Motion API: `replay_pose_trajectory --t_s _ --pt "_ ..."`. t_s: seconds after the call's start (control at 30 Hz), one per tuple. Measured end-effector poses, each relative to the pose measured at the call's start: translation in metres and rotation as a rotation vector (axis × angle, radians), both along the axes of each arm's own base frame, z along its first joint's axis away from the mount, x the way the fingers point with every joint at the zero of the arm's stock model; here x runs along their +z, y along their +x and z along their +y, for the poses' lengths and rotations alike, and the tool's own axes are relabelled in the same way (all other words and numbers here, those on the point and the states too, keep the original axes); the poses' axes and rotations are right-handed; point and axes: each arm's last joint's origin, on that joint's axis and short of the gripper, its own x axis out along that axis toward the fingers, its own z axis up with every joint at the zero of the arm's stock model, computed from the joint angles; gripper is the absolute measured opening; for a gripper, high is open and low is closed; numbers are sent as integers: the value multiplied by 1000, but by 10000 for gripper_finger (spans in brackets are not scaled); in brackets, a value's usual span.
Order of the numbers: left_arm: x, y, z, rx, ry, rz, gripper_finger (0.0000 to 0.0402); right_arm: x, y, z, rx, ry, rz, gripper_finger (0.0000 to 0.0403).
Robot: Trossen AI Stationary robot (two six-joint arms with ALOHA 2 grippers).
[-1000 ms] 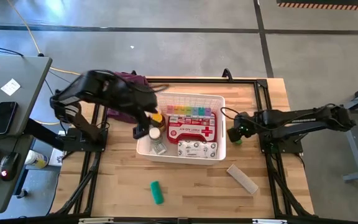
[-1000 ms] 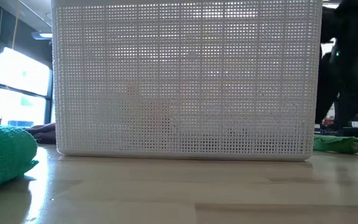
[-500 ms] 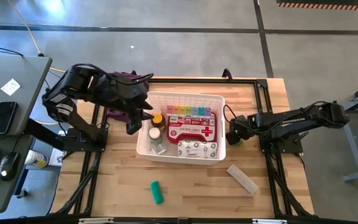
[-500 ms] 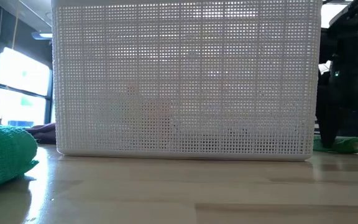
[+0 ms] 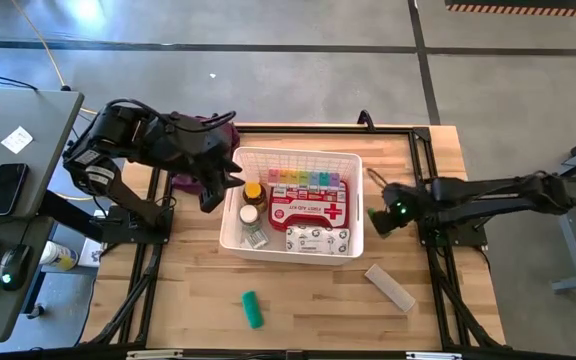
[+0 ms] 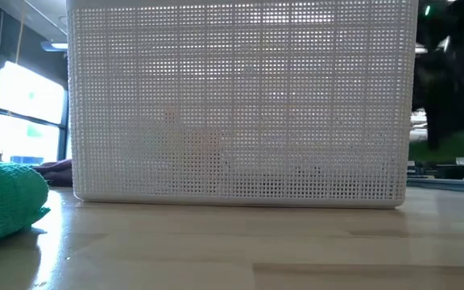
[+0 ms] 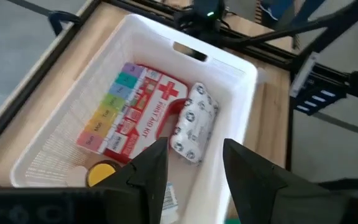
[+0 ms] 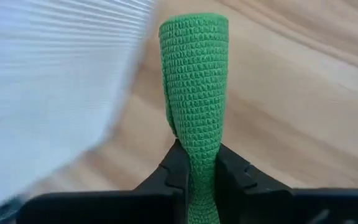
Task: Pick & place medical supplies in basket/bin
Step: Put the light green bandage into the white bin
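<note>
Now right hand (image 8: 194, 163) on green roll (image 8: 194, 81)

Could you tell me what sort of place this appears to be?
Probably a robotics lab or workshop: a wooden table on a black frame, bare concrete floor, and a desk alongside holding a phone and mouse.

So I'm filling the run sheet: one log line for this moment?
right tool: shut on green roll, beside basket | left tool: open, empty, over basket | second green roll: on table
</note>
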Motion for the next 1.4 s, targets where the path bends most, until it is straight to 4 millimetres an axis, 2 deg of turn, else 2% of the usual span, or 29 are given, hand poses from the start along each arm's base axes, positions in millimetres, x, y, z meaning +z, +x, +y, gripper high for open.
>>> replay_pose_trajectory --t_s 0.1,0.2,0.4,0.53,0.67,0.8,0.9,1.03,1.2,1.4 --pt "0 0 1 30 15 -3 182 32 -6 1 -9 -8 -125 42" --pt "1 1 1 48 6 -20 182 68 -17 0 -33 -61 -178 54" --pt "6 5 1 50 -6 -85 177 150 -25 -3 18 -296 -392 40" --pt "7 6 1 68 10 -100 173 201 -13 -6 75 -472 -505 37" --pt "9 7 1 62 25 -120 172 230 23 -8 226 -557 -533 38" --pt "10 7 1 61 29 -130 172 234 77 -9 427 -551 -489 38" --pt "10 7 2 79 47 -131 172 227 115 -10 560 -505 -436 38" --pt "10 7 2 90 54 -132 172 213 156 -7 715 -453 -356 38" --pt "10 7 2 77 71 -129 172 192 188 -1 815 -423 -255 39" --pt "10 7 2 73 75 -128 172 172 205 5 892 -387 -213 39"
